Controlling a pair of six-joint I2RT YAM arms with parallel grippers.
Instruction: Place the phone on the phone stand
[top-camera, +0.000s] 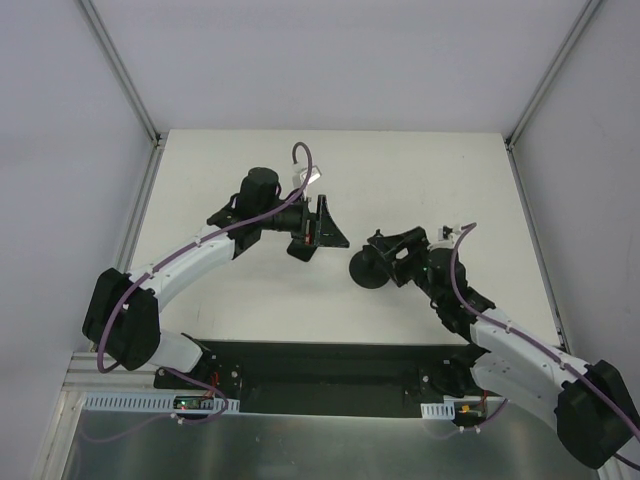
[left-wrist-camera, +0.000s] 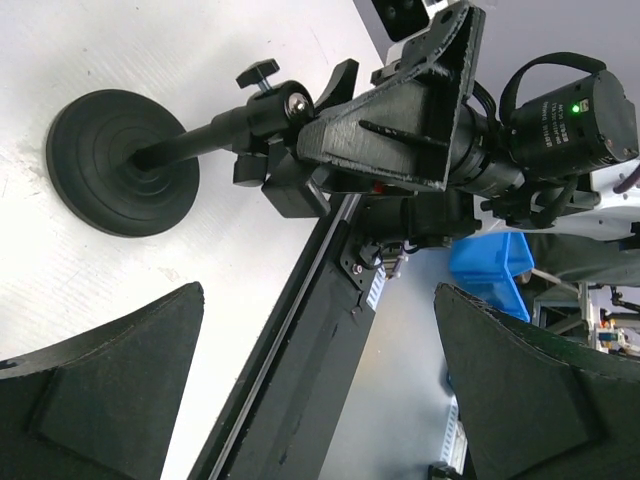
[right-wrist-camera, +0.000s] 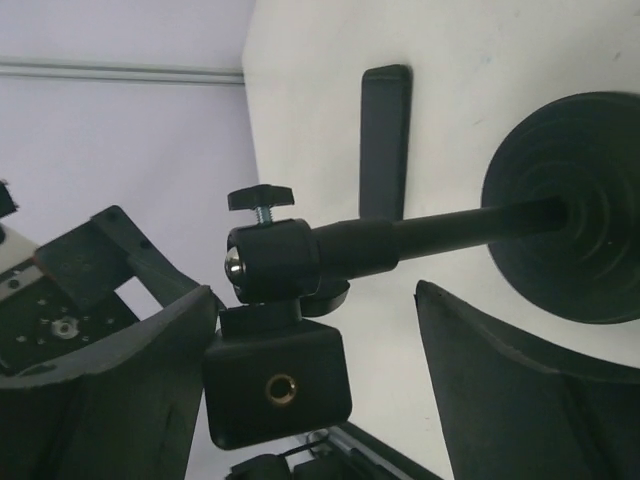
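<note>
Awaiting pickup, we judge: phone (right-wrist-camera: 385, 140) flat on worktop (right-wrist-camera: 470, 60); left fingers (left-wrist-camera: 100, 400) spread empty, right fingers (right-wrist-camera: 530, 400) spread astride phone stand (right-wrist-camera: 430, 232); next, pinch phone edges.

No legible text or markings

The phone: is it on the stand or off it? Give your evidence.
Off. The phone lies flat on the table, behind the stem of the phone stand, not in its cradle.

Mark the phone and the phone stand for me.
phone (right-wrist-camera: 386, 130): right wrist view, middle of the flat slab.
phone stand (left-wrist-camera: 95, 175): left wrist view, on its round disc base.
</note>
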